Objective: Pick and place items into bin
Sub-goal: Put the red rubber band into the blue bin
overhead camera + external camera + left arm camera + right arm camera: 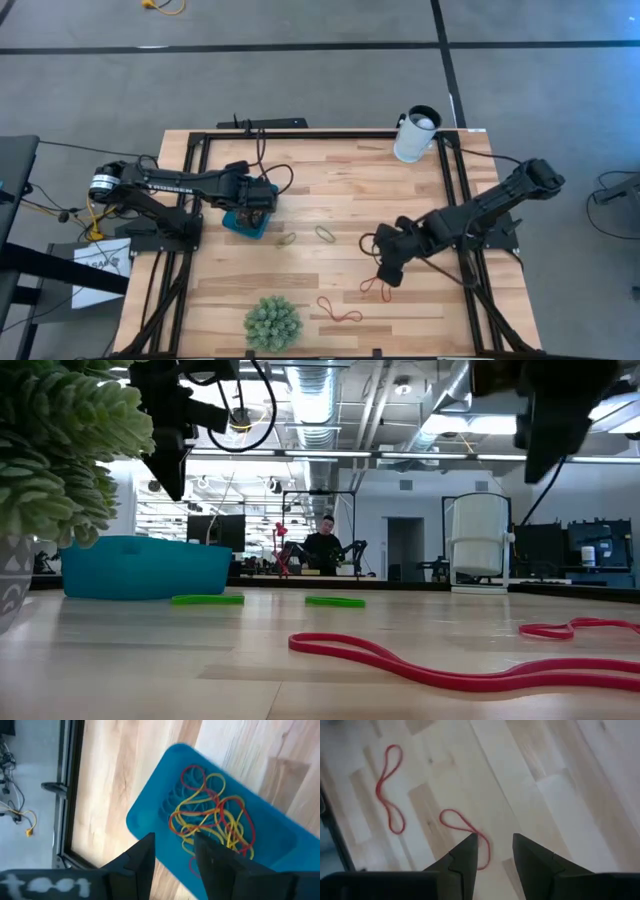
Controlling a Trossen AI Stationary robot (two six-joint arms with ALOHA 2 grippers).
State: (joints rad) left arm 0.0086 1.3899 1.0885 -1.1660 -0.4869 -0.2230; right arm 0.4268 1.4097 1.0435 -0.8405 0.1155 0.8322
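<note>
Your right gripper (493,847), fingers apart and empty, hung over a red band (467,832): light, limp, flat. You'd pinch one strand. Left gripper (172,851), apart, hovered over the bin (150,800).

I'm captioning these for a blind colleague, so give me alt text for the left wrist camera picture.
Teal-blue tray on a light wooden table, holding a tangle of red and yellow rubber bands. The left end effector hangs open above the tray's near edge, its two dark fingers holding nothing.
</note>
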